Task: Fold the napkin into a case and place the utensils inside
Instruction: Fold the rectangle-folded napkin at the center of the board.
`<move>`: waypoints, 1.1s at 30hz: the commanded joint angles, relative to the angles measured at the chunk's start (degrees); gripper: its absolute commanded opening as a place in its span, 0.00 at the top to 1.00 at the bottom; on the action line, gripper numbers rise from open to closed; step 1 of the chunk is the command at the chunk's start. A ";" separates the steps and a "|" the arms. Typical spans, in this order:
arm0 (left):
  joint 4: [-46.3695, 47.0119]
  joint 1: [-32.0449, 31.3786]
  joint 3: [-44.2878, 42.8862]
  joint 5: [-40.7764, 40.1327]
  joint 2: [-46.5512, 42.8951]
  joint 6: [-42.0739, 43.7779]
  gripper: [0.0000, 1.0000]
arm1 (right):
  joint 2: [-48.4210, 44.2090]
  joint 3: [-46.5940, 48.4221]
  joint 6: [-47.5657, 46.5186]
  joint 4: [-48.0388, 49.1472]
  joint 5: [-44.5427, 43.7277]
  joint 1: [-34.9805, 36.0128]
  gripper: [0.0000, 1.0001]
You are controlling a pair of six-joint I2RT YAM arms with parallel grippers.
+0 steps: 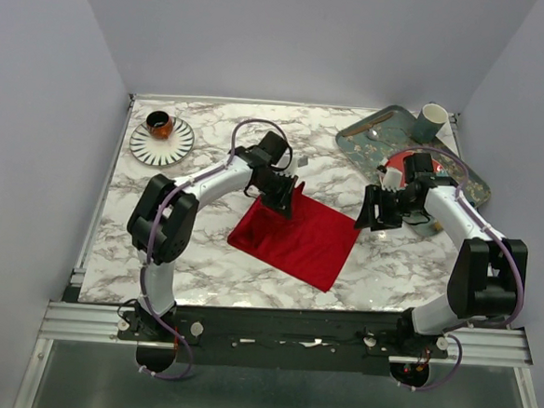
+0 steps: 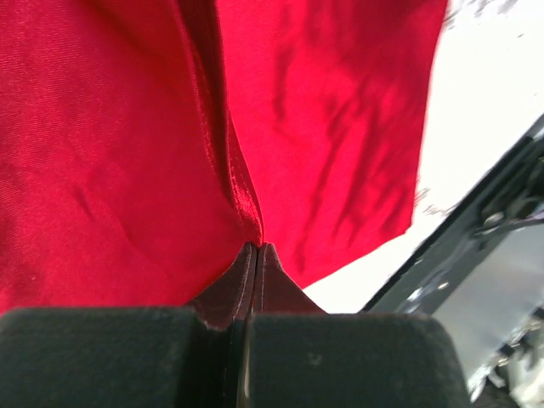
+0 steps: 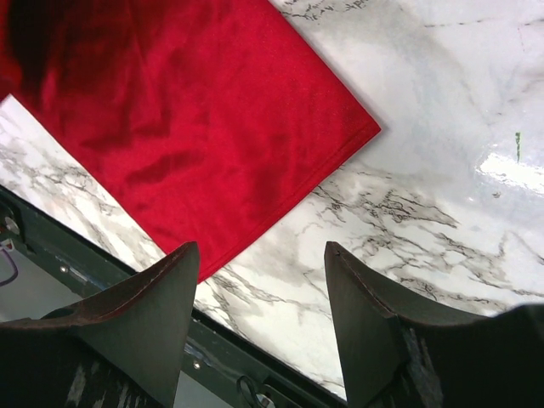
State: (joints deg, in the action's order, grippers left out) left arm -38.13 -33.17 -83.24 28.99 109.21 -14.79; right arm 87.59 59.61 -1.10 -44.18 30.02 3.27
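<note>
I am in the folding step: the plain bright red cloth napkin [image 1: 298, 236] lies open as a slanted square on the white marble-patterned table [image 1: 203, 255], between my two arms, and no case has been formed yet. My left pincer [image 2: 257, 251] is pressed together on the napkin's left edge, pinching a raised ridge of fabric that runs up from the fingertips while the rest of the cloth drapes down to either side. My right pincer [image 3: 259, 255] is spread wide and holds nothing; it hangs over bare marble just beside the napkin's right corner, not touching the cloth. I judge the next move calls for carrying the pinched edge across towards the right side and laying it down square, edge on edge, perhaps with the right pincer steadying the corner. The utensils are too small in the overhead view to pick out surely.
</note>
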 commanded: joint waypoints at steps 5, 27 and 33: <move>12.02 -5.15 3.96 2.82 1.27 -12.27 1.00 | 1.00 0.06 -0.39 -1.61 -1.46 -0.90 0.31; 21.78 -13.24 2.65 1.68 7.51 -24.23 1.00 | 7.67 -1.43 0.84 -0.73 -1.63 -1.16 0.77; 22.48 -14.03 0.98 2.21 9.00 -26.34 1.00 | 10.05 -2.13 0.84 -0.11 -0.93 -1.16 0.83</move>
State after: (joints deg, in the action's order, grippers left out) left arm -17.56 -46.52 -79.61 30.22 116.55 -38.72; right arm 95.72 58.63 -0.25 -44.60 29.32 2.50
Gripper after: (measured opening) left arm 0.009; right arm 0.179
